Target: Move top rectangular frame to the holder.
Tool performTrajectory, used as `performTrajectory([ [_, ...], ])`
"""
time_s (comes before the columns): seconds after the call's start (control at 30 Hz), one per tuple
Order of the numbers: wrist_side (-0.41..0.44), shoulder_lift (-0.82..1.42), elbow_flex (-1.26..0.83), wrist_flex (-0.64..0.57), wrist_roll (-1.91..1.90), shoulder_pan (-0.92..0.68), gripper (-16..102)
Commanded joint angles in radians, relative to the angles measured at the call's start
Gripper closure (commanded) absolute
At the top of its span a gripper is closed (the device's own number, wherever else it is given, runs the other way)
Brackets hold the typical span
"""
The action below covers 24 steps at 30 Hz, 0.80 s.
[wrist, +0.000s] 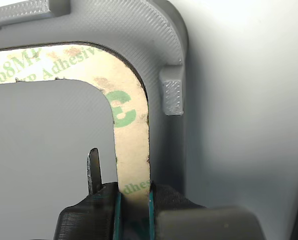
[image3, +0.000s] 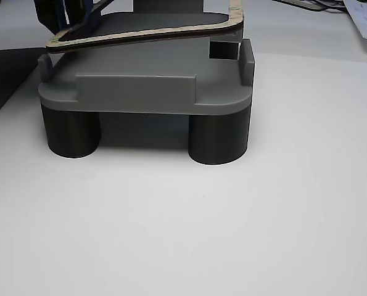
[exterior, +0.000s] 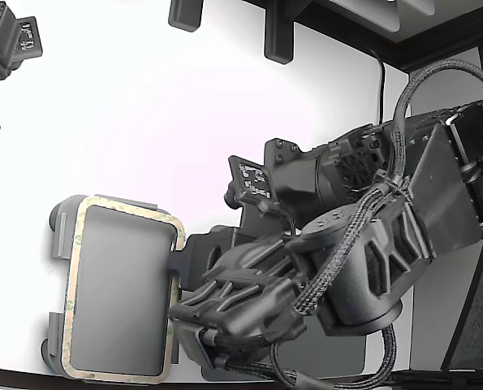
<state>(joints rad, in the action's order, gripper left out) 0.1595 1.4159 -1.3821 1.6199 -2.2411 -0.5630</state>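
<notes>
Tool state: the black two-fingered tool (wrist: 133, 202) is pinching one long side of the thin tan-beige rounded-rectangular frame (wrist: 131, 145), jaws pressed onto its flat strip.
Frame location: over the light grey rounded-rectangular holder plate with raised edge tabs (wrist: 171, 95), inside the tab line; in the other view the frame (image3: 171, 29) appears tilted, with part of it lifted clear of the plate (image3: 146, 92).
Key relation: in the exterior view, the frame (exterior: 75, 268) lies at 9 o'clock from the tool (exterior: 180, 280); its long axis runs 12 to 6.
Holder support: dark round feet on the white surface (image3: 232, 222).
Step judged: seating nearly complete; lower level, then release.
</notes>
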Motion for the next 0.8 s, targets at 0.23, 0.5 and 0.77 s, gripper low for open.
performTrajectory([
  [0.23, -0.003, 0.025, 0.005, -0.015, 0.028, 0.021, 96],
  [0.5, -0.005, 0.035, -0.029, -0.037, 0.034, 0.021, 96],
  [0.77, -0.003, 0.037, -0.046, -0.055, 0.041, 0.023, 96],
])
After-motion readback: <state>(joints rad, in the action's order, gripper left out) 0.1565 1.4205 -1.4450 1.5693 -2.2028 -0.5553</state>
